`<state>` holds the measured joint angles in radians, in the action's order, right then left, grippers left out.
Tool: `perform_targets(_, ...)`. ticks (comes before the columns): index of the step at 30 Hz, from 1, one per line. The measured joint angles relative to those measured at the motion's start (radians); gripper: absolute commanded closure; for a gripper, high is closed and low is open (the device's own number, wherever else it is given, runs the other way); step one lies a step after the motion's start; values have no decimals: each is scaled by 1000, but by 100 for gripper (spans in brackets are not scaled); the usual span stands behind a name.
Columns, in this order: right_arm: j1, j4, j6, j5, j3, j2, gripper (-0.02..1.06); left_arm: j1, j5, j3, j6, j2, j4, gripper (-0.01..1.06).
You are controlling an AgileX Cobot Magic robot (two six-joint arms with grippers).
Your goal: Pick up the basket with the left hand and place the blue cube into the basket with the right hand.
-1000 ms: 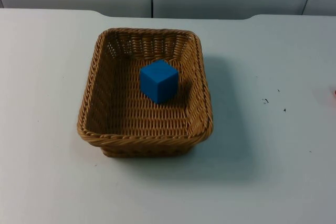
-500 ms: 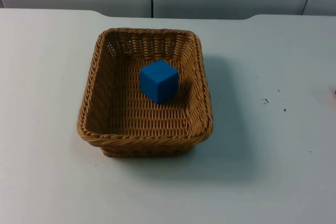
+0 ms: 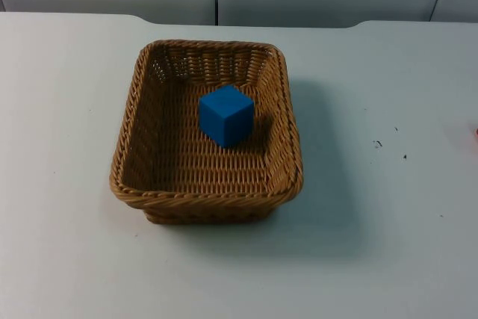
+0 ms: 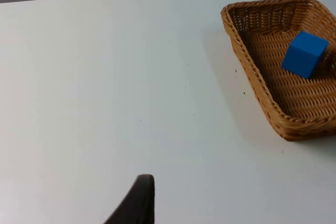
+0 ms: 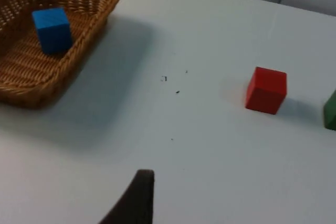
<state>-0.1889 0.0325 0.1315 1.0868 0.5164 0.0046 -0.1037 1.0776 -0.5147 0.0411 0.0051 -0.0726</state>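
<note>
My left gripper [image 4: 137, 203] hangs over bare white table [image 4: 115, 93], well apart from the wicker basket [image 4: 262, 85]; my right gripper [image 5: 135, 199] likewise. I cannot tell either grip's state. The blue cube [image 3: 225, 114] sits inside the basket, centre frame in the top view. My right wrist view adds a red cube [image 5: 266, 89] and a green block [image 5: 331, 110].

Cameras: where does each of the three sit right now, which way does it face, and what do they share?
Top view: fixed above, looking down and forward at the basket holding the blue cube on the white table.
Left wrist view: on the left arm, set back from the basket, facing it across bare table; one black fingertip of the left claw shows.
Right wrist view: on the right arm, facing basket, red cube and a green block; one fingertip of the right claw shows.
Shared: basket with blue cube inside.
</note>
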Motion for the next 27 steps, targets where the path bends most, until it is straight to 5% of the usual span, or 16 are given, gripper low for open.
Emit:
perform_targets(9,115,0,0,0,0,0,0,0,0,0,0,0,0,0)
perform_targets(27,122,0,0,0,0,0,0,0,0,0,0,0,0,0)
